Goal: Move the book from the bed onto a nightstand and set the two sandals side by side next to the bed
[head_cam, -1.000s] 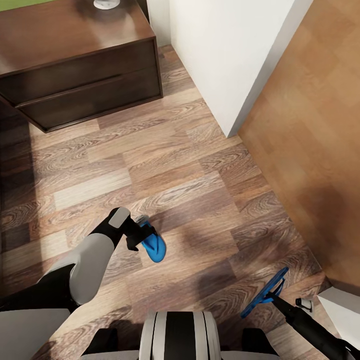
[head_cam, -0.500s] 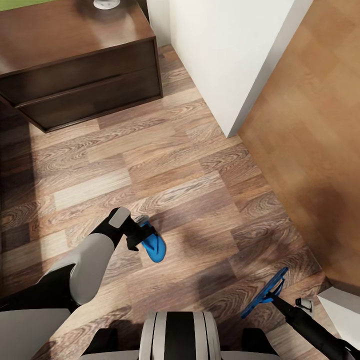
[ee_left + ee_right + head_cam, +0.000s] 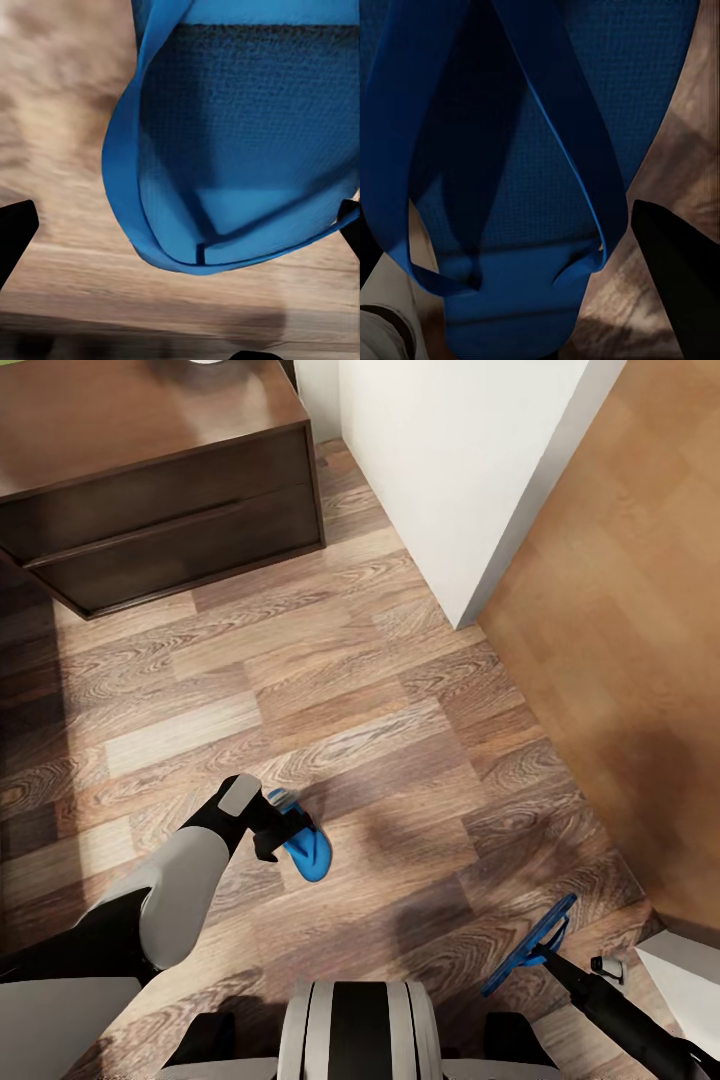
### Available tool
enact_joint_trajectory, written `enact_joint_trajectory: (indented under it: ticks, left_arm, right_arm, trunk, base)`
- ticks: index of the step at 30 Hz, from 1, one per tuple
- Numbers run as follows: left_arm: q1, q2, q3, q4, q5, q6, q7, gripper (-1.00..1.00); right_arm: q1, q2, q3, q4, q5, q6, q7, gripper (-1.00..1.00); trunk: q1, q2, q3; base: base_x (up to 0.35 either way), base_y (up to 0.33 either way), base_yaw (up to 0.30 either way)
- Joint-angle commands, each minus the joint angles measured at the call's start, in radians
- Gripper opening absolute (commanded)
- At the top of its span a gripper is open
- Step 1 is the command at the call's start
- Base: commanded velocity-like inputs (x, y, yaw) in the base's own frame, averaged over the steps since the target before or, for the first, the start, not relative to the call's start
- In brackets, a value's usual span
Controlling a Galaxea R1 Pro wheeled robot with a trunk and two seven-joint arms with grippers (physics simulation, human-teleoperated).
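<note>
I hold one bright blue sandal in my right hand above the wood-plank floor. My left gripper (image 3: 278, 828) is open around one sandal (image 3: 308, 852), which lies on the floor, toe end pointing toward me; the left wrist view shows its sole (image 3: 247, 150) between the dark fingertips (image 3: 15, 232). Near my base at the lower right, my right gripper (image 3: 547, 958) is shut on the other sandal (image 3: 530, 942), held tilted on edge. Its thong straps (image 3: 532, 150) show in the right wrist view. A dark-brown nightstand (image 3: 160, 510) with two drawers stands at the far left. Book and bed are out of view.
A white wall corner (image 3: 450, 480) juts in ahead at the right, and a light-brown wooden door (image 3: 640, 610) runs along the right side. Open plank floor (image 3: 330, 690) lies between the nightstand and my arms. A white block (image 3: 690, 980) sits at the lower right.
The whole picture has shifted slightly, with the nightstand sliding toward the top edge, so the camera moved. Both arms and sandals keep their poses.
</note>
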Motion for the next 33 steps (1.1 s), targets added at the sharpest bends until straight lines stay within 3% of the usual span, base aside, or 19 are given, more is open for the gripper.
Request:
enact_joint_trajectory:
  ticks: [1, 10, 11, 33]
  left_arm:
    - [0.0, -0.001, 0.003, -0.002, 0.009, 0.002, 0.01, 1.0]
    - [0.0, -0.001, 0.002, -0.002, 0.009, 0.002, 0.016, 1.0]
    - [0.0, -0.001, 0.002, -0.003, 0.009, 0.002, 0.018, -1.0]
    - [0.0, -0.004, 0.002, -0.003, 0.006, 0.004, 0.016, -1.0]
  right_arm:
    - [0.0, 0.0, 0.0, 0.0, -0.003, 0.012, 0.003, -1.0]
    - [0.0, -0.001, 0.0, 0.0, -0.004, 0.013, 0.003, -1.0]
    - [0.0, -0.001, 0.0, 0.0, -0.004, 0.013, 0.003, -1.0]
    - [0.0, -0.001, -0.002, 0.002, -0.005, 0.012, 0.003, -1.0]
  trunk:
    - [0.0, 0.0, -0.001]
    - [0.0, 0.0, -0.001]
    - [0.0, 0.0, -0.001]
    - [0.0, 0.0, -0.001]
  base:
    - [0.0, 0.0, 0.0]
    - [0.0, 0.0, 0.0]
    - [0.0, 0.0, 0.0]
    - [0.0, 0.0, 0.0]
